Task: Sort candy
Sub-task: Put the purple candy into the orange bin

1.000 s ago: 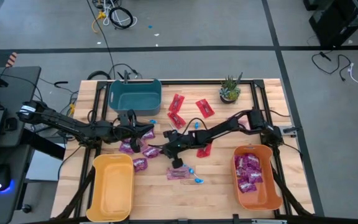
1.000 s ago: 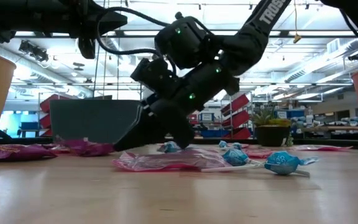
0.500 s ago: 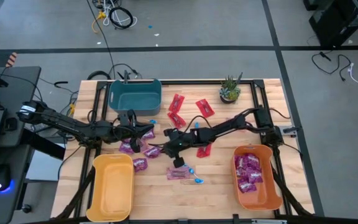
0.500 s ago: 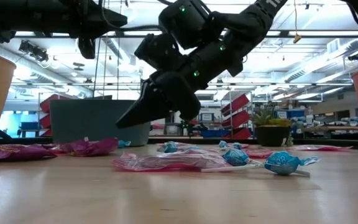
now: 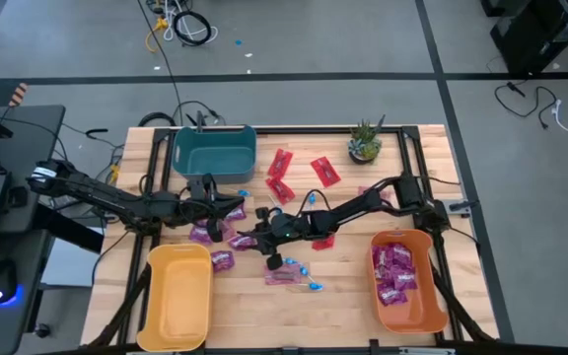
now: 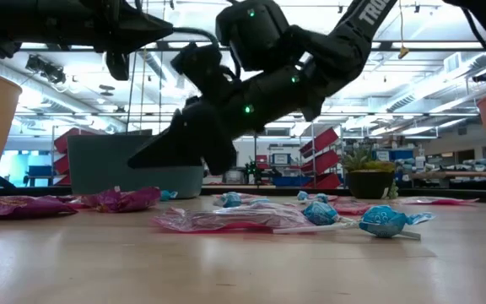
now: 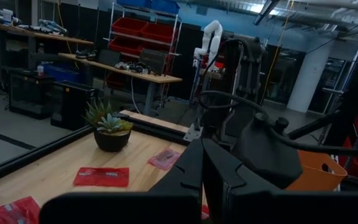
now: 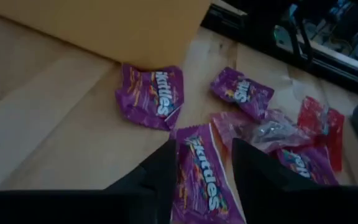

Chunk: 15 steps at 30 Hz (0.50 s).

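between right jaws: purple packet (image 8: 199,177), fingers (image 8: 160,171) apart

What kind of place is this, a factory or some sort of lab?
Most likely a robotics lab or workshop. Beyond the wooden table stand workbenches and shelving with red bins, another robot arm sits in the background, and cables lie on the floor.

Overhead straight down, low view level across table (image 6: 243,270), right wrist view close, left wrist view out over table's back part into the room
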{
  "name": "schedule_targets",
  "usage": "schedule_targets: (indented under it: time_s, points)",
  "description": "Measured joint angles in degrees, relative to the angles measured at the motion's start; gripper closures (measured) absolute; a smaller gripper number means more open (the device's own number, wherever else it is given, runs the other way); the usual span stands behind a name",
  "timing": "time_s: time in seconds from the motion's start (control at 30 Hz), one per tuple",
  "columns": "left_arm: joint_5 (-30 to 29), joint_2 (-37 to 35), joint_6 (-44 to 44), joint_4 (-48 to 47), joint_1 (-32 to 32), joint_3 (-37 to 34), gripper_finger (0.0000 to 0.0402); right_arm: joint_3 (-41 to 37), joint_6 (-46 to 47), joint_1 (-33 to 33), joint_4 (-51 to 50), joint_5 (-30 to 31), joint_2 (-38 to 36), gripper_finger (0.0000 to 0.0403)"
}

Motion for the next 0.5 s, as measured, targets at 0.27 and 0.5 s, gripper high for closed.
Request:
schedule_targets:
  time_s: [0.27, 0.5]
  points:
    - [0.00, 0.00, 0.11, -0.11, 0.02, 0.00, 0.0396, 0.06, 5.22, 0.00, -1.54, -0.39, 1.10, 0.0235]
    - [0.00, 0.00, 0.13, -0.10, 0.01, 0.00, 0.0396, 0.04, 7.34, 0.00, -5.76, -0.52, 1.10, 0.0234]
